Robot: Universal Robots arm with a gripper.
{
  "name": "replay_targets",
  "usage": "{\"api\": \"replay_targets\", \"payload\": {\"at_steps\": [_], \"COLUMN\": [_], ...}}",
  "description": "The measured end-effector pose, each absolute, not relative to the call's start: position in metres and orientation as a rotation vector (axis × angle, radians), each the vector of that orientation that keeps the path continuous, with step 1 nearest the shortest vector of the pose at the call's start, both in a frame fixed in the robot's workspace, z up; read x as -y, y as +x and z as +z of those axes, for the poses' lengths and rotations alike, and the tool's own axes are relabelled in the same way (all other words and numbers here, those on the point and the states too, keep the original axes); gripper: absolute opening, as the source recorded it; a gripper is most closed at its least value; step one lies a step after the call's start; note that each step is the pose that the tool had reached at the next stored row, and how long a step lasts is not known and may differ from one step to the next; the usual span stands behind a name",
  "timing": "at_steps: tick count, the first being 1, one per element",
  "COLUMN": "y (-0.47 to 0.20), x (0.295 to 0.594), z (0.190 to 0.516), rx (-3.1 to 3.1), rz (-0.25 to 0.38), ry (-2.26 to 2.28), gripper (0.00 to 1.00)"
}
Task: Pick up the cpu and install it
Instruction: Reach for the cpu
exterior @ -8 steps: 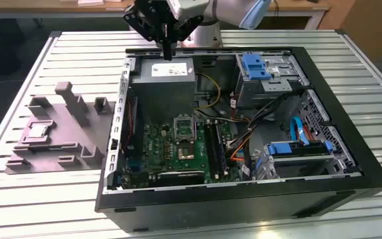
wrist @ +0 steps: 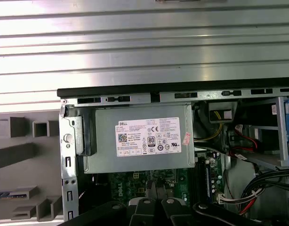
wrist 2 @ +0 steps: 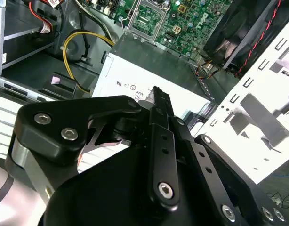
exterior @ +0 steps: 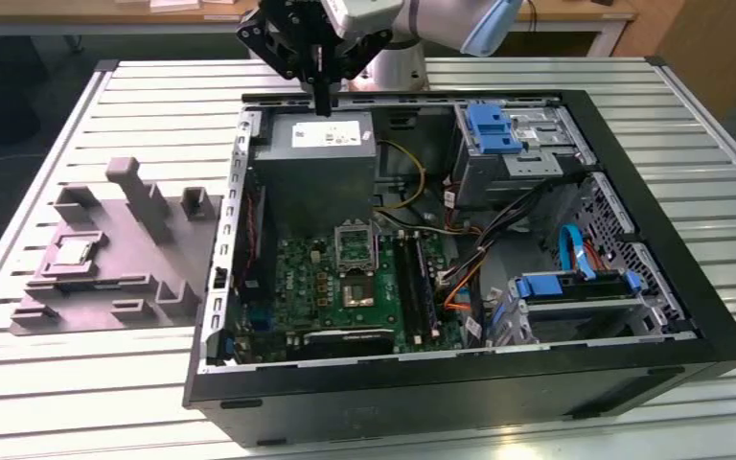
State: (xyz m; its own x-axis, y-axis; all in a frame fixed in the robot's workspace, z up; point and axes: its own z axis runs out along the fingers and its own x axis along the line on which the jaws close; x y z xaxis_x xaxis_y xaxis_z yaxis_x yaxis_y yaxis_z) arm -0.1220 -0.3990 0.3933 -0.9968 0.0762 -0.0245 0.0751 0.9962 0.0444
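The cpu, a small silvery square chip, lies in a recess of the grey fixture block on the exterior view's left, outside the open computer case. My gripper hangs above the case's far edge, over the grey power-supply box, far from the cpu. Its black fingers are shut together with nothing between them, as also seen on the gripper in the second wrist view. The motherboard's processor socket sits below the power supply with its metal frame raised.
The case stands on a slatted aluminium table. Inside are black memory sticks, drive bays with blue latches, and bundles of cables. The fixture block carries several upright posts.
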Motion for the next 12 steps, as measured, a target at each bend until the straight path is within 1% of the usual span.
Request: {"api": "replay_targets", "payload": {"at_steps": [12], "y": [-0.131], "x": [0.3989], "z": [0.3933], "rx": [-3.112], "rz": [0.068], "ry": [0.118], "gripper": [0.11]}}
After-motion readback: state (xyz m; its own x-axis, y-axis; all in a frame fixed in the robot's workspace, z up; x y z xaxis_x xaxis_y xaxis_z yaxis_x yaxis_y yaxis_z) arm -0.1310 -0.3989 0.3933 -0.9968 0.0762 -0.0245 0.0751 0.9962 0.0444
